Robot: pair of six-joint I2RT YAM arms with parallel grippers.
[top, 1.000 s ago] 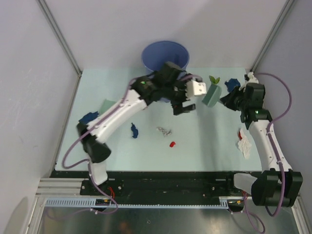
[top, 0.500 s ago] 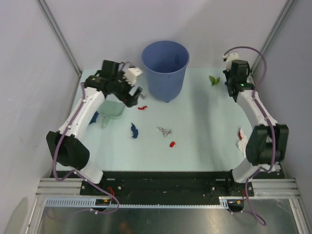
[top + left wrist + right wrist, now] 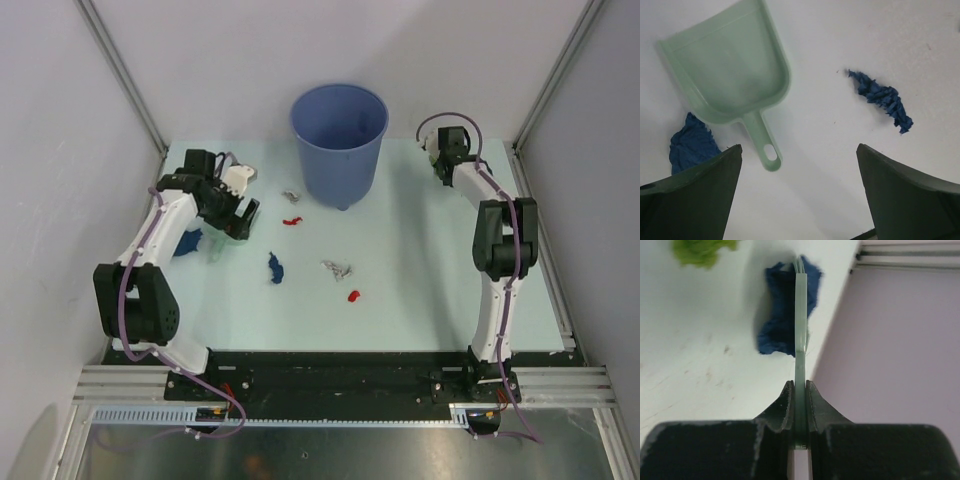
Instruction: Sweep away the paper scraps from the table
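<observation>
1. The left pincer (image 3: 799, 150) has moved from the middle by the blue bucket (image 3: 340, 140) over to the far left. Its fingers (image 3: 690, 195) are wide apart and hold nothing.
2. Below it lies the green dustpan (image 3: 730, 65). A dark blue scrap (image 3: 692, 145) is just beside it on the left, and another blue scrap (image 3: 882, 100) is off to the right.
3. The right pincer (image 3: 800, 387) has gone to the far right corner. It is clamped on a green hand brush. The brush's tip is over a dark blue bit (image 3: 777, 315) by the tabletop (image 3: 700, 340) edge.
4. The left arm (image 3: 165, 225) bends out to the left. The right arm (image 3: 500, 250) is stretched straight out to the far side.
5. More paper scraps (image 3: 338, 268), red and grey, lie in the middle of the tabletop.
</observation>
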